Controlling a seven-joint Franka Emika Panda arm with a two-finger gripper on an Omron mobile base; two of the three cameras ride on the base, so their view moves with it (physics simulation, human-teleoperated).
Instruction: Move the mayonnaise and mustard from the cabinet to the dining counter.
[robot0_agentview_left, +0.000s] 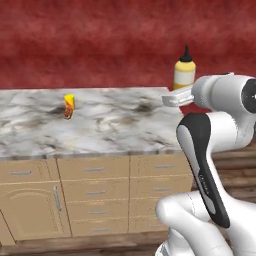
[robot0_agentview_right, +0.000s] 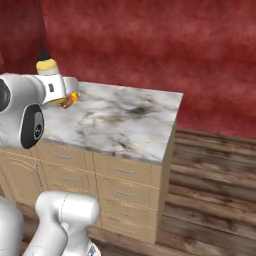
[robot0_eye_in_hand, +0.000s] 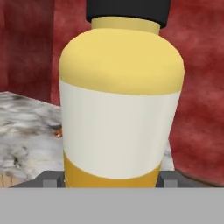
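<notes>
Mustard in the jaws, upright, at the far end of the dining counter

The yellow squeeze bottle of mustard with its black pointed nozzle cap and pale middle band (robot0_eye_in_hand: 120, 109) sat between the two dark fingertips of the white arm's gripper (robot0_eye_in_hand: 111, 178), jaws spread wide around its lower body, apparently gripping it. It was kept vertical, probably so it could go straight down on its base. In the left base view it stood past the right-hand end of the white-grey veined marble dining counter (robot0_agentview_left: 100, 125); whether over the slab or beyond its edge, I couldn't tell. A small yellow-capped red-orange tube (robot0_agentview_left: 68, 106) lay well apart on the marble. My read: delivery step, put-down still pending.
</notes>
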